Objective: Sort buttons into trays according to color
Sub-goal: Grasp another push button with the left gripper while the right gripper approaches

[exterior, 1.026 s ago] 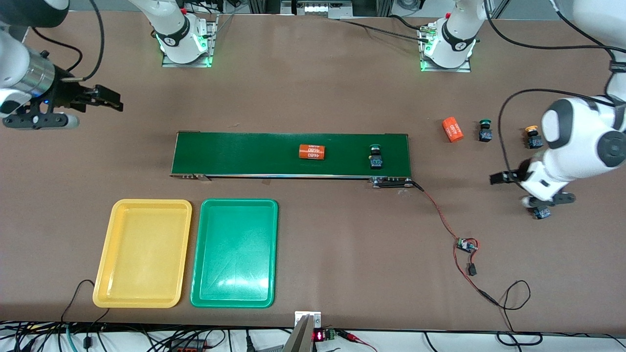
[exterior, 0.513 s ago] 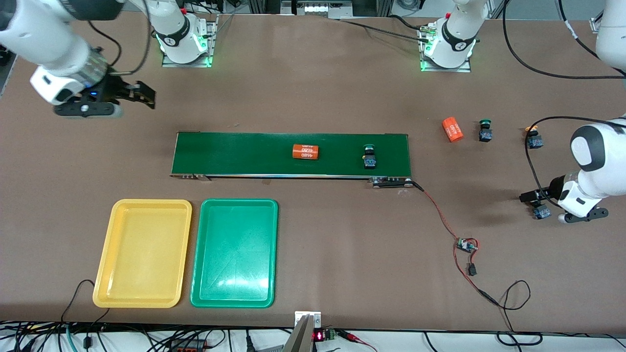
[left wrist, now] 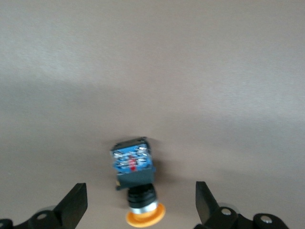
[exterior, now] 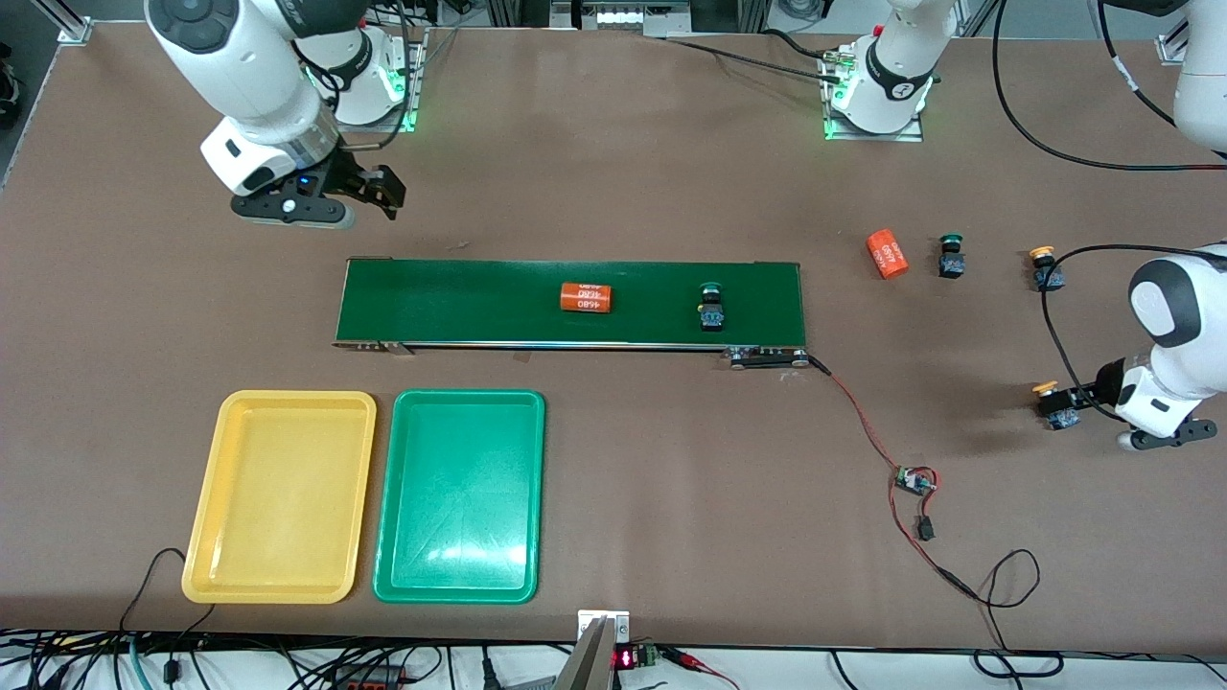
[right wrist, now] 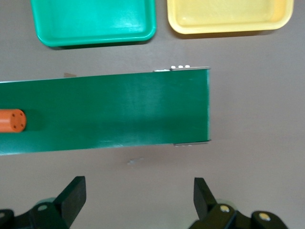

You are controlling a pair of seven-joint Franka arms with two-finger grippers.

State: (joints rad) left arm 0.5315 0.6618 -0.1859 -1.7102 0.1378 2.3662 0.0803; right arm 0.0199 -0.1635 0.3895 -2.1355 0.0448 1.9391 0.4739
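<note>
A green-capped button [exterior: 710, 307] rides on the dark-green belt [exterior: 460, 302]. Another green-capped button [exterior: 951, 257] and a yellow-capped one [exterior: 1045, 268] lie on the table toward the left arm's end. A second yellow-capped button [exterior: 1052, 403] [left wrist: 136, 176] lies on its side, its cap between the spread fingers of my open left gripper [exterior: 1072, 401] [left wrist: 140, 193], untouched. My right gripper [exterior: 386, 188] [right wrist: 138, 191] hangs open and empty over the table between its base and the belt. The yellow tray [exterior: 278, 592] [right wrist: 228, 24] and green tray [exterior: 460, 592] [right wrist: 95, 38] lie empty, nearer the camera than the belt.
One orange cylinder [exterior: 586, 297] [right wrist: 12, 120] lies on the belt, another [exterior: 888, 254] on the table beside the green-capped button. A red-black wire with a small board [exterior: 915, 481] runs from the belt's end toward the table's front edge.
The right arm swung in from the table's end toward the belt. The left arm came down over the second yellow-capped button. Cylinder and button on the belt drifted toward the right arm's end.
</note>
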